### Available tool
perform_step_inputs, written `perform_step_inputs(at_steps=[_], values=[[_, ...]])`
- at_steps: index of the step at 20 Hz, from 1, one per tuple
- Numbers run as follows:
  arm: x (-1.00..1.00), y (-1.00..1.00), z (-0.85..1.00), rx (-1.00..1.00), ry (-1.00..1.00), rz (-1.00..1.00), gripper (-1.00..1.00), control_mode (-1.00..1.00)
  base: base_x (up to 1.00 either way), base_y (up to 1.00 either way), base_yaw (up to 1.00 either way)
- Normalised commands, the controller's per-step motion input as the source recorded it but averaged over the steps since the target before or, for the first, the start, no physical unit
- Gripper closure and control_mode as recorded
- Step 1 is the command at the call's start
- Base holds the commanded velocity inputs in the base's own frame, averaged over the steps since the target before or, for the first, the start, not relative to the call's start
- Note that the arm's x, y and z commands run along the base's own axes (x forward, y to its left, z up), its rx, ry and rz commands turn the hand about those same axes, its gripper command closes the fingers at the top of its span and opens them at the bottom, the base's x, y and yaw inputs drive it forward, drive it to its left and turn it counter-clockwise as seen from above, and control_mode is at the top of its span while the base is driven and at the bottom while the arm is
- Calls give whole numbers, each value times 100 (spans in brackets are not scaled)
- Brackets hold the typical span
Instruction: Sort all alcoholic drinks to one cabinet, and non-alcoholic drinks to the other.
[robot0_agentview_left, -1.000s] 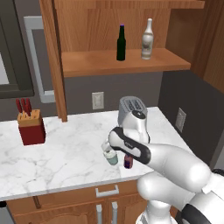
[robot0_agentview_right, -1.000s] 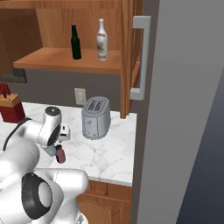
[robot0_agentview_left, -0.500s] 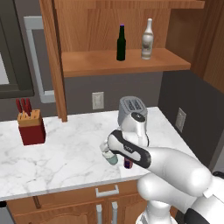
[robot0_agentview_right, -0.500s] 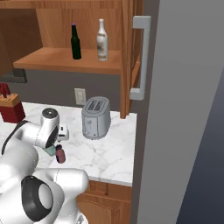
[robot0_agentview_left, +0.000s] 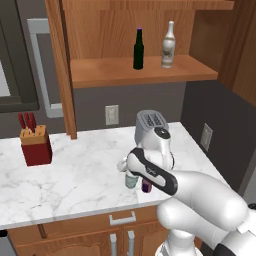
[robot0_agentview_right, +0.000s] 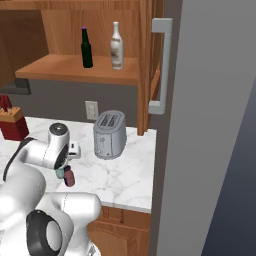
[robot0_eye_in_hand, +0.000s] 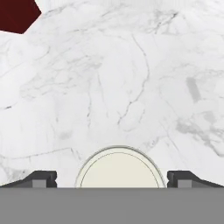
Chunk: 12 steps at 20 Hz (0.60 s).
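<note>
Knife block (robot0_agentview_left: 35, 146): stood near the counter's (robot0_agentview_left: 75, 175) left edge, by the back wall, well apart from the work.
Green bottle (robot0_agentview_left: 138, 49): stood upright on the open cabinet shelf (robot0_agentview_left: 100, 72), toward the middle, purple cap on top.
Pale bottle (robot0_agentview_left: 168, 45): stood upright just beside the green one, nearer the shelf's right end; both alcoholic drinks looked already sorted.
Cup (robot0_agentview_left: 131, 180): teal, whitish lid, stood upright near the counter's front edge, in front of the toaster (robot0_agentview_left: 152, 125); seen from the hand as a pale round lid (robot0_eye_in_hand: 119, 169) centred between the two finger tips.
Purple bottle (robot0_agentview_left: 146, 186): short, stood upright just beside the cup on its right, near the front edge, partly hidden by the arm.
Gripper (robot0_eye_in_hand: 112, 178): pointed down over the cup, spread to its widest, nothing held; tips stood either side of the lid and clear of it.
Step in hand: judged as lowering onto the cup for a grasp.
How to do it well: lower straight down, keeping the lid centred; close on the cup's body below the lid, not on the lid; squeeze gently, since a light cup could tip or slip; keep the right finger off the purple bottle.
Remaining: cup and purple bottle both not yet moved to the other cabinet.
</note>
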Motion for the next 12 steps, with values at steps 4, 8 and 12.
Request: perform_step_inputs(at_steps=[4, 8, 12], values=[[-4, -6, 11, 0, -3, 0, -100, -100, 0, 0, 0], [-8, 0, -3, 0, -1, 0, -100, -100, 0, 0, 0], [0, 0, -14, -3, 0, 0, -100, -100, 0, 0, 0]])
